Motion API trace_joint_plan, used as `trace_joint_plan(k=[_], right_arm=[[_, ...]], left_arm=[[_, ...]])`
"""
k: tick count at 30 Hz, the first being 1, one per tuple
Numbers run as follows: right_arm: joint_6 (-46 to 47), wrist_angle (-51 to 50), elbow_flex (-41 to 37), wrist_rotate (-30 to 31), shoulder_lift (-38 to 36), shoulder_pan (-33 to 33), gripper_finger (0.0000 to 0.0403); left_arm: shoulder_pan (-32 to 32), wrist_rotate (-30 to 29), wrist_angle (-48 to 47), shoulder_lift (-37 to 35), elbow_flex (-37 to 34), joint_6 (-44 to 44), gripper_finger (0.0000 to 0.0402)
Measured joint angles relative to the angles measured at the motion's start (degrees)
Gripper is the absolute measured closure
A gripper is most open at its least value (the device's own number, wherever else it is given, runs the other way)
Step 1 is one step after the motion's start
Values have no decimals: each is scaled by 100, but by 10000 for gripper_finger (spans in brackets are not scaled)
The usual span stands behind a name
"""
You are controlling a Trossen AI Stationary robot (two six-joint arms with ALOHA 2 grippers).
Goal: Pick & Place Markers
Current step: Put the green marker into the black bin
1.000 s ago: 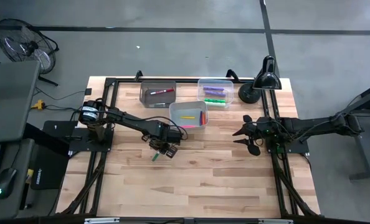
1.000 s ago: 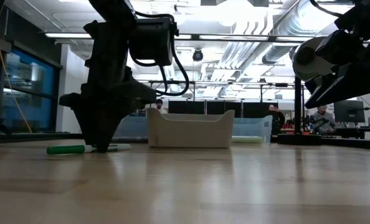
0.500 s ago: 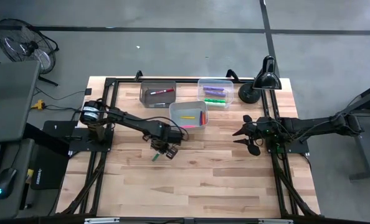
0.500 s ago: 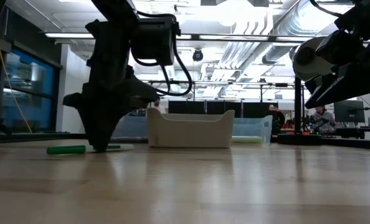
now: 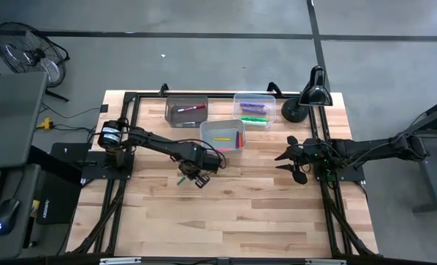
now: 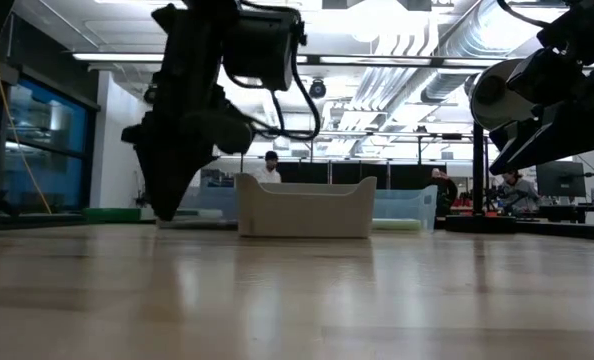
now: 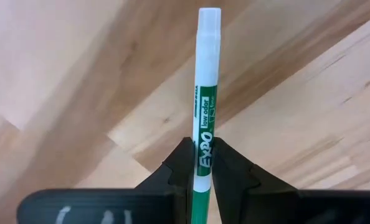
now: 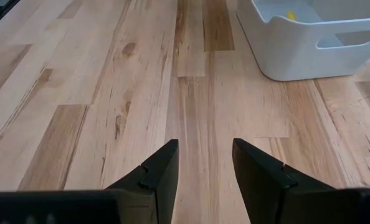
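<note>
1. Though lifted clear of the wooden table (image 5: 240, 213), the thin green-and-white marker (image 7: 205, 124) sits clenched in the left gripper (image 7: 197, 163), its long axis running straight out past the fingertips.
2. The white plastic bin (image 5: 223, 135) lies just beside; the right gripper (image 8: 203, 163) waits well apart, spread and empty.

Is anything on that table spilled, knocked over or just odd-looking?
Nothing stands out. The three bins sit upright with markers inside. The only marker outside them is the green marker, clamped in the left gripper. The right gripper waits open.
</note>
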Motion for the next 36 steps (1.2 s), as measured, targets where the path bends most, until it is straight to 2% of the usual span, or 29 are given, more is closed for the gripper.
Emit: trace_joint_plan(k=[5,13,21,29,31,36], right_arm=[[0,0,0,0,1,-1,263],[0,2,0,2,-1,1,263],[11,5,2,11,4,1,263],[11,22,2,28,36,1,263],[10,35,2,42,74,0,263],[4,74,2,102,100,0,263]], left_arm=[[-141,-521,-161,-41,111,30,366],[-407,-1418,276,-703,-26,255,366],[-383,-1821,1369,-1558,-761,918,366],[-376,-2441,1625,-2337,-1479,897,366],[-376,-2589,1555,-2681,-1746,863,366],[-376,-2932,2161,-3555,-2400,1044,366]])
